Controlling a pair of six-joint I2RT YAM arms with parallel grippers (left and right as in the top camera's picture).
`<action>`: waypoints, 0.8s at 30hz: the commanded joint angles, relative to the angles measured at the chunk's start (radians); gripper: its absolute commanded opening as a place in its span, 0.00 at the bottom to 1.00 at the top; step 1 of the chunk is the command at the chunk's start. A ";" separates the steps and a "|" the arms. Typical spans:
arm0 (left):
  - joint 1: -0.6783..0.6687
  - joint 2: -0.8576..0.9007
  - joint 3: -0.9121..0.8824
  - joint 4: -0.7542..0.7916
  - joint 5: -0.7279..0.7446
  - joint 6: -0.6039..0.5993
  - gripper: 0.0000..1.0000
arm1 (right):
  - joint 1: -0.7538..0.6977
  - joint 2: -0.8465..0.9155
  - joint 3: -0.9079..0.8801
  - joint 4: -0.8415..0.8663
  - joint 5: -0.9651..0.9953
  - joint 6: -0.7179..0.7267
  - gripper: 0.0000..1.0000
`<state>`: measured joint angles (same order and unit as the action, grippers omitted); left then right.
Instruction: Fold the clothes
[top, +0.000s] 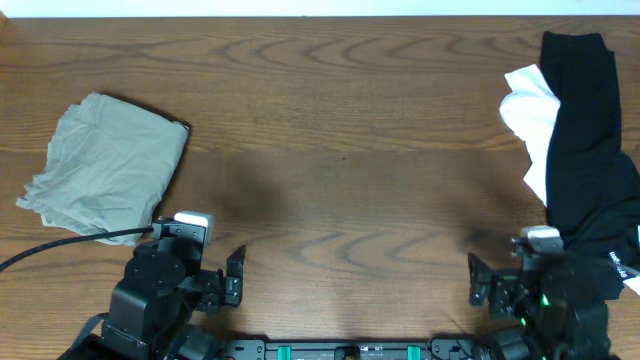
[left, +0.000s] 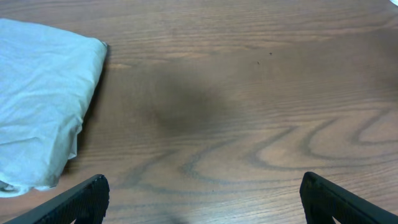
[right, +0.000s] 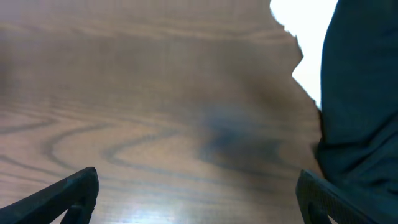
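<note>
At the far left, the khaki-grey garment (top: 105, 165) lies on the table (top: 340, 120) as a compact bundle, and it looks already folded. The left gripper (top: 236, 275) hovers just beside its near corner, with the fingers spread wide and nothing between them. The middle of the table is bare wood. The right gripper (top: 478, 282) is also released and empty, near the lower end of the pile at the right edge. There the white garment (top: 530, 110) lies partly under the black garment (top: 585, 130), both unfolded.

I judge the step in hand is to fetch the next piece. To do it well, the right gripper should pinch only one edge of the black cloth, on top, without catching the white one, drag it to the bare middle, and flatten it before any fold.
</note>
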<state>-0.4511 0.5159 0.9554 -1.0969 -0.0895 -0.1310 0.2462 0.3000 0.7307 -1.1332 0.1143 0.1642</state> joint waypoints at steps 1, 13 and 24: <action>-0.004 -0.003 -0.006 -0.002 -0.016 -0.005 0.98 | 0.008 -0.074 -0.008 0.000 0.017 -0.012 0.99; -0.004 -0.003 -0.006 -0.003 -0.016 -0.005 0.98 | 0.005 -0.293 -0.122 0.109 0.032 -0.016 0.99; -0.004 -0.003 -0.006 -0.003 -0.016 -0.005 0.98 | -0.005 -0.295 -0.440 0.820 0.017 -0.016 0.99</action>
<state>-0.4511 0.5159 0.9550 -1.0973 -0.0898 -0.1310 0.2459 0.0113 0.3592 -0.3958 0.1299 0.1638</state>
